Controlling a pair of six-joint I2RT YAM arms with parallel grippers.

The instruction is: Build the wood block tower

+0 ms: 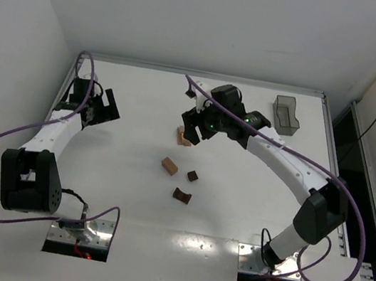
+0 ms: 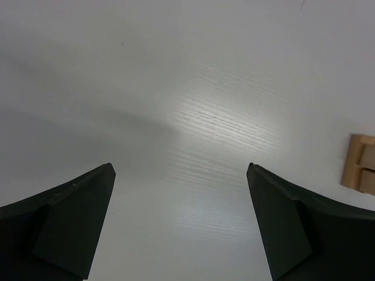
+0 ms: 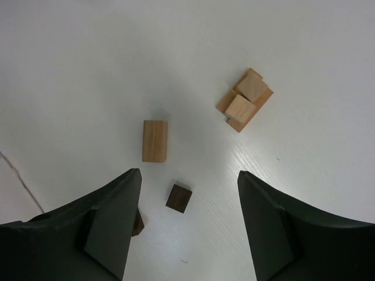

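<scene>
Hovering over the white table (image 1: 121, 194), the right gripper (image 3: 188, 228) has its jaws parted with nothing between them. The left gripper (image 2: 181, 225) is spread wide, likewise empty. The wood block tower (image 3: 245, 99), a low stack of light tan pieces, sits ahead of the right claw. A light tan wooden bar (image 3: 154, 140) and a small dark brown wooden cube (image 3: 179, 198) lie loose nearby. Blocks judged light, rigid and smooth, and the stack easily knocked. Grip each across flat opposite faces.
</scene>
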